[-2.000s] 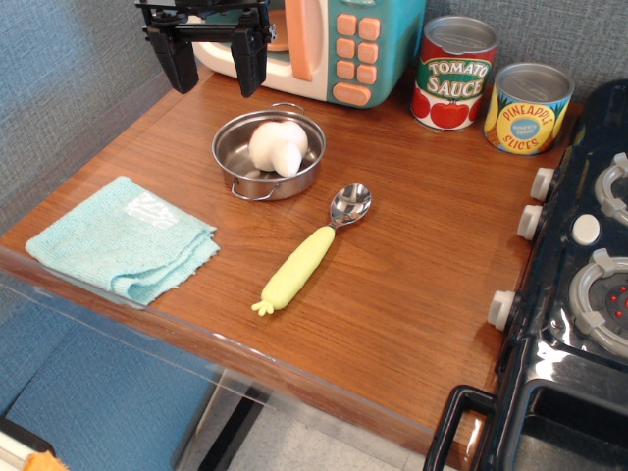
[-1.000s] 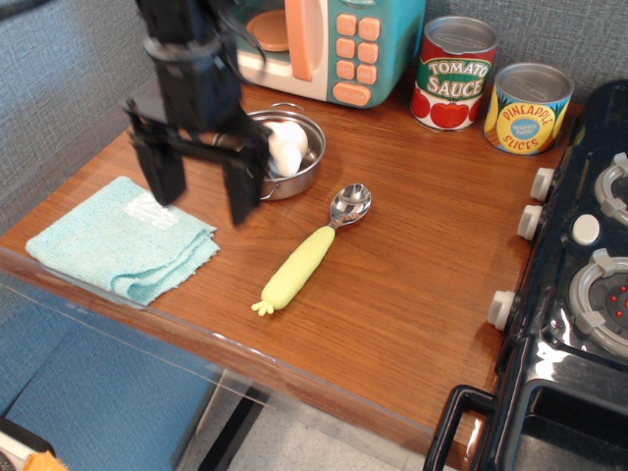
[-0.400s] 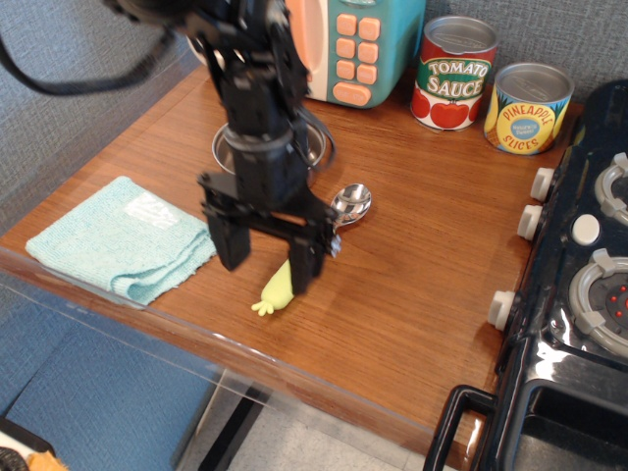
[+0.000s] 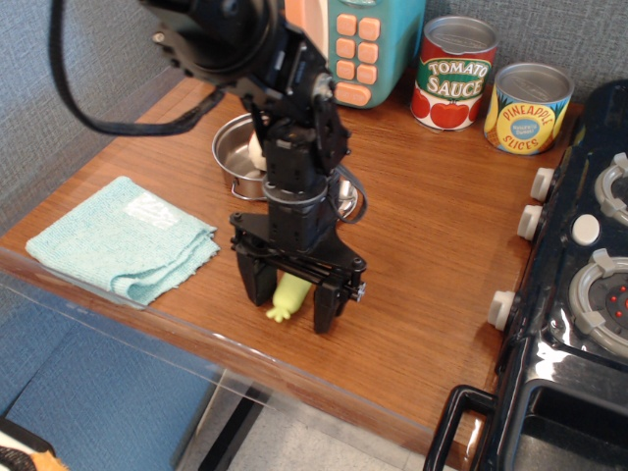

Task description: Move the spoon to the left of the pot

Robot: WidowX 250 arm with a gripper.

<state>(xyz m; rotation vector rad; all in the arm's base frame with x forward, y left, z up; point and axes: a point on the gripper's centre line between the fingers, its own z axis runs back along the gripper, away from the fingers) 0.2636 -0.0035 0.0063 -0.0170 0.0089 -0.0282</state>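
one camera only, set high in front of the wooden counter [image 4: 422,285] and tilted down across it toward the grey back wall [image 4: 579,34]. it sits fairly close: the counter's near edge crosses the lower frame, and the toy stove [image 4: 579,294] is cut off at right.

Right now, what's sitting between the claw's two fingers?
In the only view, the spoon's yellow-green handle end lies on the table between the open claw's fingers; neither finger visibly touches it.

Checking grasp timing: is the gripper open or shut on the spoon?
Open. The gripper has its fingers spread either side of the spoon handle, which lies on the table.
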